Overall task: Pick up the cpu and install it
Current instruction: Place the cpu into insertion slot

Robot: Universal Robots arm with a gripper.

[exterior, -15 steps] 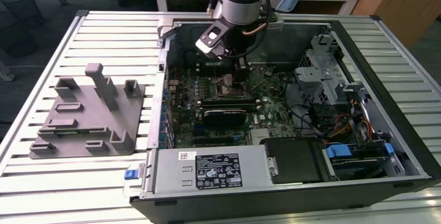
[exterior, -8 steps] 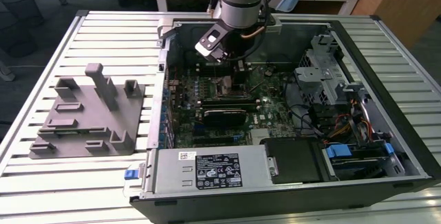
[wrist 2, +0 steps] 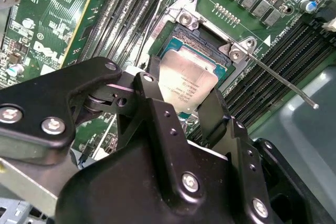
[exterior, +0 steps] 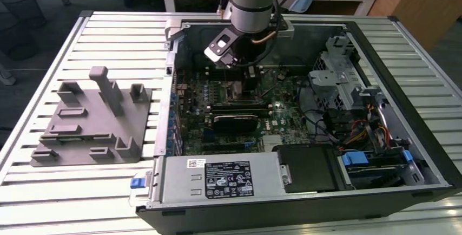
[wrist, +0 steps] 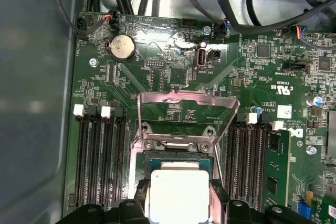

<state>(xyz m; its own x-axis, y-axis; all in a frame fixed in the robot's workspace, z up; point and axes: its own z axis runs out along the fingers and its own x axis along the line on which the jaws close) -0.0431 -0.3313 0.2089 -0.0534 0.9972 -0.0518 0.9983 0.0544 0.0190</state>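
The cpu (wrist 2: 190, 80), a flat silvery square chip, sits between my gripper's (wrist 2: 182, 92) two black fingers, which press on its opposite edges. It hangs level just over the open motherboard socket (wrist 2: 206, 45), close to the socket bed; I cannot tell whether it touches. In the first wrist view the cpu (wrist: 176, 192) lies just below the raised metal load plate (wrist: 186, 103), with my gripper (wrist: 178, 208) around it. The socket's thin lever (wrist 2: 286, 81) stands swung out to one side. In the exterior view the gripper (exterior: 242, 75) reaches down into the open computer case (exterior: 303, 202).
Memory slots (wrist: 100, 156) flank the socket on both sides. Black cables (wrist: 236, 19) run above the board. A grey plastic fixture block (exterior: 94, 121) stands on the slatted table at the exterior view's left. A power supply (exterior: 224, 178) and a drive cage (exterior: 339, 78) crowd the case.
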